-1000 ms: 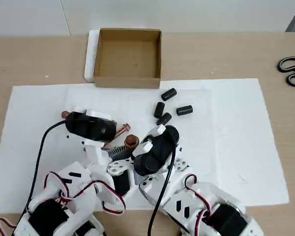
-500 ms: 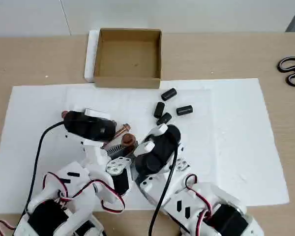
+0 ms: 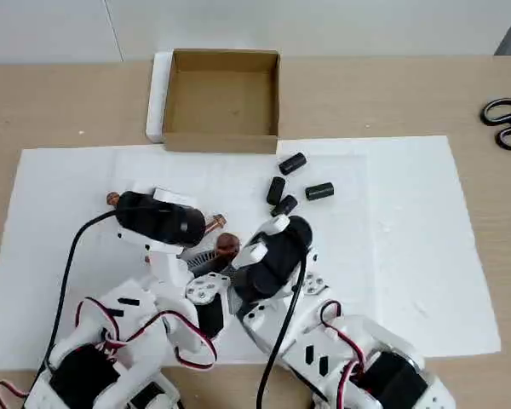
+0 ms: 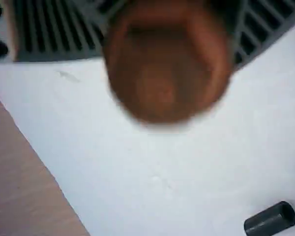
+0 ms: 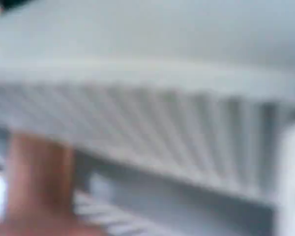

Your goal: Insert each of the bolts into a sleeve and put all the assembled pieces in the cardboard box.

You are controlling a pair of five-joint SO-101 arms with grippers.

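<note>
Four sleeves [image 3: 283,205]: black, short, cylindrical, lying on their sides in a loose cluster on the white sheet [image 3: 409,256], between the cardboard box [image 3: 226,141] and my two arms. I judge them left within easy reach of either arm.

Item, cardboard box: open-topped, brown, beyond the sheet's far edge, no assembled piece in it yet.

Item, left gripper [image 3: 213,257]: closed, as far as I can judge, on the held bolt [image 3: 227,244]. The dark ribbed jaw sits right behind the bolt's head. The head faces my left wrist camera and the shank points away, in my judgement so that the shank is free to enter a sleeve.

Item, held bolt: copper-brown, broad rounded head, raised off the sheet near its middle.

Item, right gripper [image 3: 238,262]: close alongside the left one, near enough that a copper shank [image 5: 37,182] shows in its own view. How it is set I cannot tell. I judge it placed there to steady or take over the bolt.

Item, second bolt [image 3: 213,223]: lying just beside my left arm.

Item, third bolt [image 3: 112,198]: on that arm's other side, head alone showing
</note>
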